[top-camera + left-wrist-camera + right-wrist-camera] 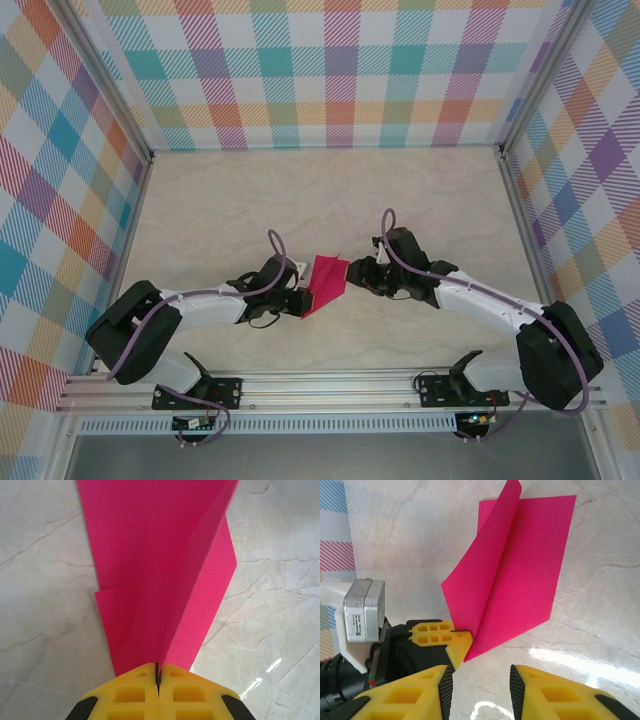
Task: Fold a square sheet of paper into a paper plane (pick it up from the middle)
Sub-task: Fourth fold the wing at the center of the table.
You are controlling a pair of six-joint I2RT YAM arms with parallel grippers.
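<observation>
The square sheet of paper (326, 284), clenched in my left gripper (158, 680), stands just ahead of my released right gripper (481, 676).

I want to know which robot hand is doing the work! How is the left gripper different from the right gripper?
The left gripper is shut, while the right gripper is open with a gap between its fingers. The left gripper pinches the folded pink paper at its narrow end; the right gripper holds nothing. Both have yellow fingers and sit low over the pale table.
</observation>
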